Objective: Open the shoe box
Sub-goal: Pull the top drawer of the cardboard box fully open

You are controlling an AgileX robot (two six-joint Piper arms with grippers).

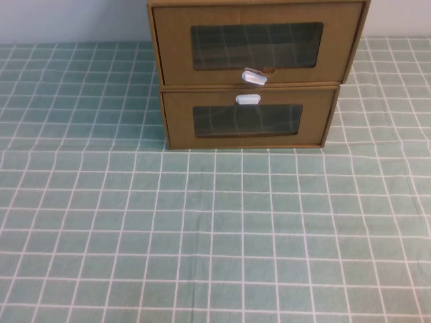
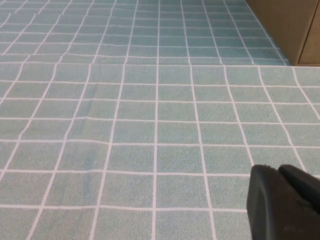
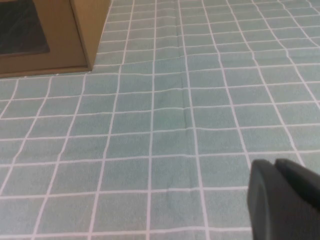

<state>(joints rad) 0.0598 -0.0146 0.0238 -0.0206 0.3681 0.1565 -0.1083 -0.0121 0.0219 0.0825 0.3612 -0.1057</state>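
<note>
Showing stacked shoe boxes (image 1: 202,75) closed on the far worktop (image 1: 202,235); left tool (image 2: 279,171) near left, right tool (image 3: 275,165) near right (both pressed together).

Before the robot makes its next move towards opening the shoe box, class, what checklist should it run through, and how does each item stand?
1. Boxes found: upper shoe box stacked on lower shoe box, both facing the robot: ok.
2. Lower handle lies flat and is unobstructed: ok.
3. Upper handle sits tilted; whether that front is ajar: cannot tell.
4. Left gripper ready to grasp: low over the tablecloth, short of the boxes, shut: not ok.
5. Right gripper ready to grasp: low over the tablecloth, well short of the boxes, shut: not ok.
6. Which box to open: cannot tell.
</note>
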